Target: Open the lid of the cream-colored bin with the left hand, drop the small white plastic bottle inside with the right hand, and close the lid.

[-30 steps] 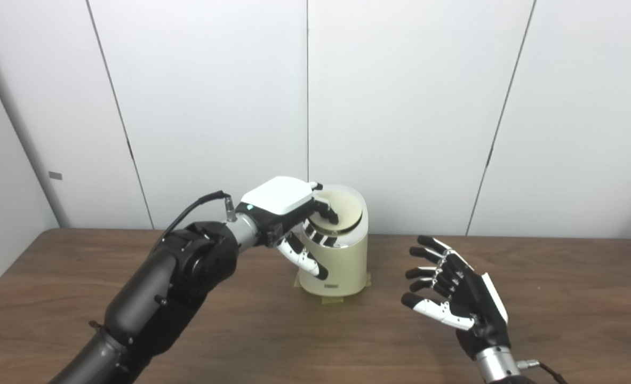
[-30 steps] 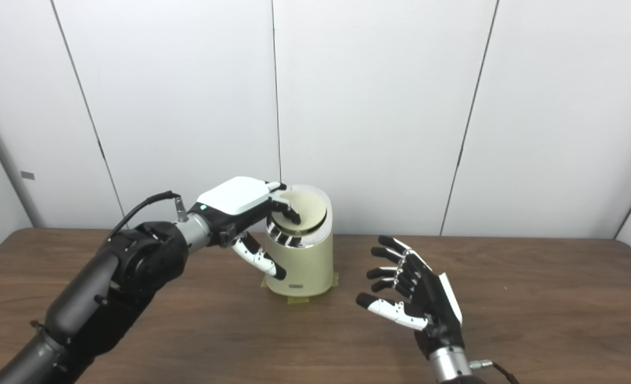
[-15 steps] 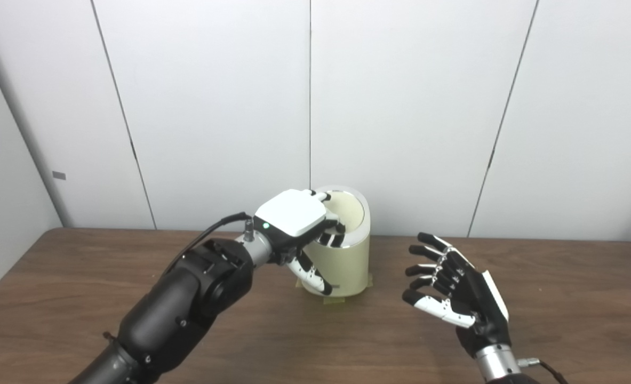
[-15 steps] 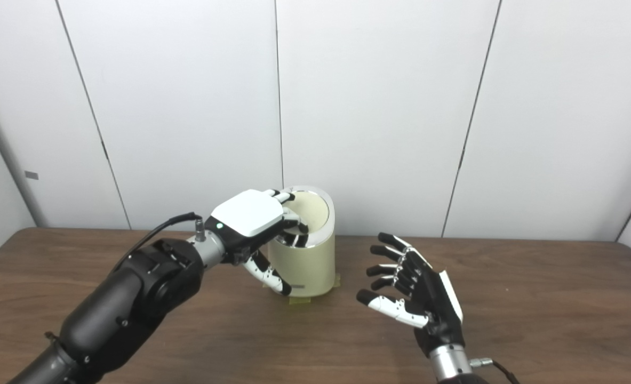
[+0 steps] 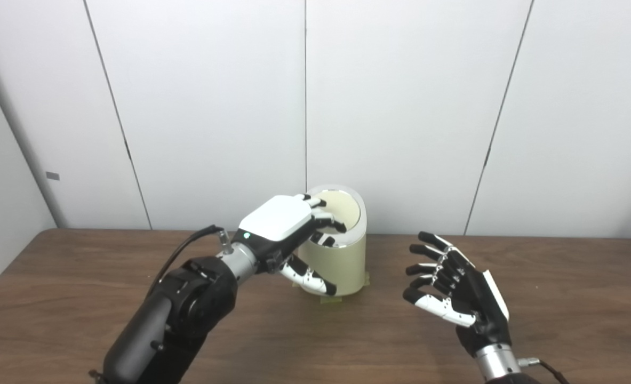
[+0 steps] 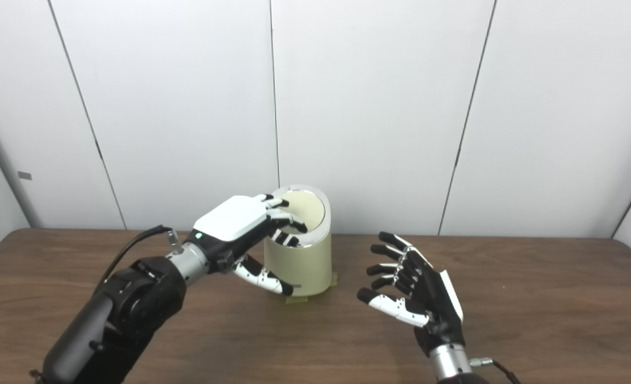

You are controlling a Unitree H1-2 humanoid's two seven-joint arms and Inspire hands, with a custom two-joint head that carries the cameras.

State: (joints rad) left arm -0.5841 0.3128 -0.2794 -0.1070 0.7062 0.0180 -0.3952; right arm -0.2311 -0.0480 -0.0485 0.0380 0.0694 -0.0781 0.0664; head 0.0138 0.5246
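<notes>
A cream-colored bin stands upright toward the back of the brown wooden worktop, close to the white panelled wall. Small strips of yellowish tape show under its base at the front and at the right side. The bin's round lid lies down inside the shiny rim, tilted slightly toward the front, with its cream face showing.

The left hand is over the bin's left front edge. Its fingers curl down over the rim and rest on the lid, while its thumb stretches across the front of the bin's wall lower down. Whether the fingers actually pinch the lid's edge or only lie on it cannot be told from these views. A black cable loops from the wrist back over the dark forearm.

The right hand hovers above the worktop to the right of the bin, apart from it, palm turned toward the bin, fingers spread and lightly bent, holding nothing.

The small white plastic bottle is not visible in either view; where it lies cannot be told.
</notes>
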